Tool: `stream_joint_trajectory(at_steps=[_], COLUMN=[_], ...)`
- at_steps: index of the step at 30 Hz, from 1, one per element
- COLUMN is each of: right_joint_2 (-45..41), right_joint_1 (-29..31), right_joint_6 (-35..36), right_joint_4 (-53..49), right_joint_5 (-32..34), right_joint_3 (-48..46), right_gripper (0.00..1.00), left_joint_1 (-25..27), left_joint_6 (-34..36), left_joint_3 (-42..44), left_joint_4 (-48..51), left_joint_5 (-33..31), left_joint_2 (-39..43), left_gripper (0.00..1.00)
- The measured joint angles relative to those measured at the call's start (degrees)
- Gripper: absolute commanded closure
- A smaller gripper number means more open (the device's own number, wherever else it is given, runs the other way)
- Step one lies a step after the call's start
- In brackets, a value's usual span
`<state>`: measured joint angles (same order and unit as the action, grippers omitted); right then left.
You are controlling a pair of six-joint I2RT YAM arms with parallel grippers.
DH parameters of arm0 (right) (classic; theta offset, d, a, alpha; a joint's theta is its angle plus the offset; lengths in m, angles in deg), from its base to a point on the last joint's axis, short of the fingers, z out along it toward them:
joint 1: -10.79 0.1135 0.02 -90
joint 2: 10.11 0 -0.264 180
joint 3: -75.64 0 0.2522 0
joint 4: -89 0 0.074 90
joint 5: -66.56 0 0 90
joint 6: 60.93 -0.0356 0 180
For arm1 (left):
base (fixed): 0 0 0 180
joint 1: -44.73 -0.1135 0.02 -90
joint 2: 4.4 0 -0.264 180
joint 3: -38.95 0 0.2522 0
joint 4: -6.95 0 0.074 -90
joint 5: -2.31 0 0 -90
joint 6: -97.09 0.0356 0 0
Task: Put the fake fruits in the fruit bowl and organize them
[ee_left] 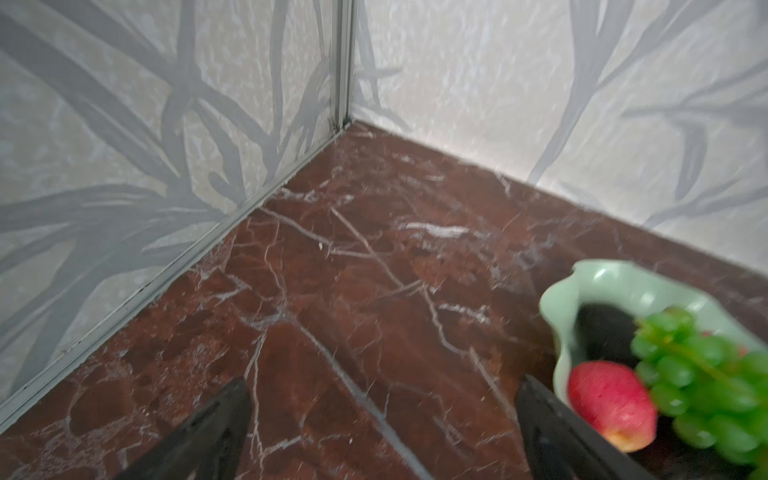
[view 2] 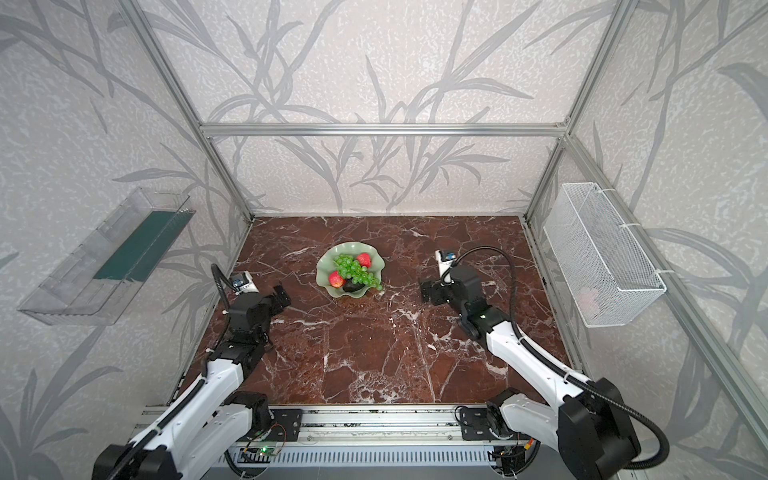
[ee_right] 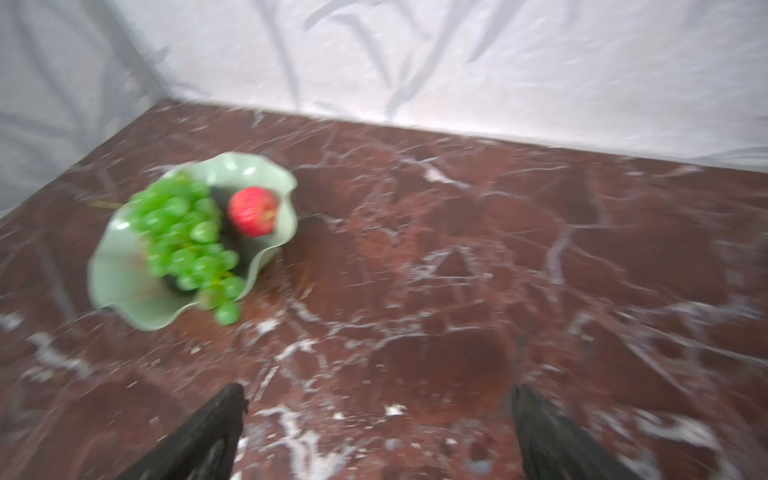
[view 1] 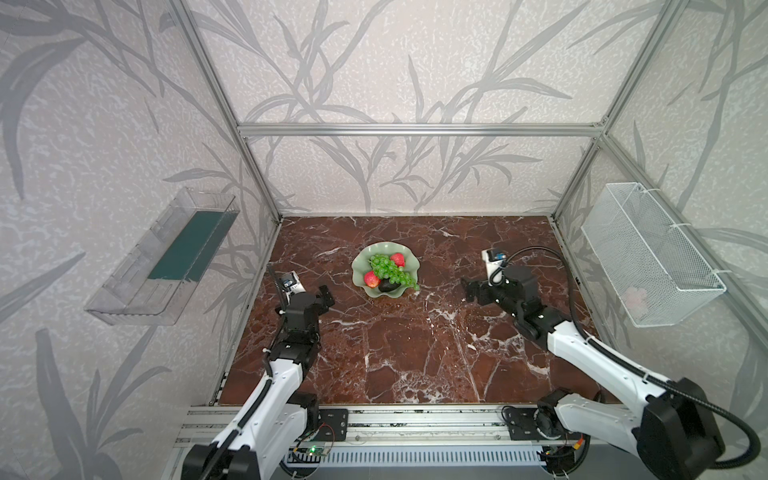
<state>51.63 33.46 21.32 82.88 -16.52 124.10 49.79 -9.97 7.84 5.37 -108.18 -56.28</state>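
The pale green fruit bowl (view 1: 358,271) (view 2: 323,272) stands mid-table in both top views. In it lie the green grapes (view 1: 390,270) (view 2: 355,270), with one end hanging over the rim. Two red fruits (view 1: 397,259) (view 1: 372,279) and a dark avocado (view 1: 390,285) lie there too. My left gripper (view 1: 327,297) (ee_left: 384,386) is open and empty, left of the bowl (ee_left: 557,299). In the left wrist view a second dark avocado (ee_left: 602,332) lies under the grapes. My right gripper (view 1: 468,291) (ee_right: 378,390) is open and empty, well right of the bowl (ee_right: 108,282).
A clear plastic tray (view 1: 162,257) hangs on the left wall. A white wire basket (view 1: 652,253) hangs on the right wall. Aluminium frame posts stand at the table's back corners. A metal rail (view 1: 415,424) runs along the front edge.
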Motion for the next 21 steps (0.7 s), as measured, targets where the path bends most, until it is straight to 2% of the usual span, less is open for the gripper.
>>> stream_joint_trajectory(at_steps=[4,9,14,21], right_joint_2=[-1.5,7.5,15.7,28.2], right_joint_1=[-5.6,-9.0,-12.0,-13.6], right_joint_6=[1.8,4.4,7.2,10.5], right_joint_4=[5.6,16.7,30.2,45.8], right_joint_5=[10.3,16.5,14.9,8.2], right_joint_3=[-6.3,-11.9,-17.9,-16.9], right_gripper=[0.01,0.01,0.01,0.01], left_joint_1=[-0.3,-0.9,-1.0,-1.0], left_joint_6=[4.8,8.6,11.3,14.1], left_joint_3=[3.4,3.8,2.5,-0.7], left_joint_4=[-9.0,-18.3,-27.2,-40.5], left_joint_5=[-1.6,-2.1,-2.1,-2.2], left_joint_2=[-7.5,-15.6,-22.9,-38.1], left_gripper=[0.0,0.01,0.01,0.01])
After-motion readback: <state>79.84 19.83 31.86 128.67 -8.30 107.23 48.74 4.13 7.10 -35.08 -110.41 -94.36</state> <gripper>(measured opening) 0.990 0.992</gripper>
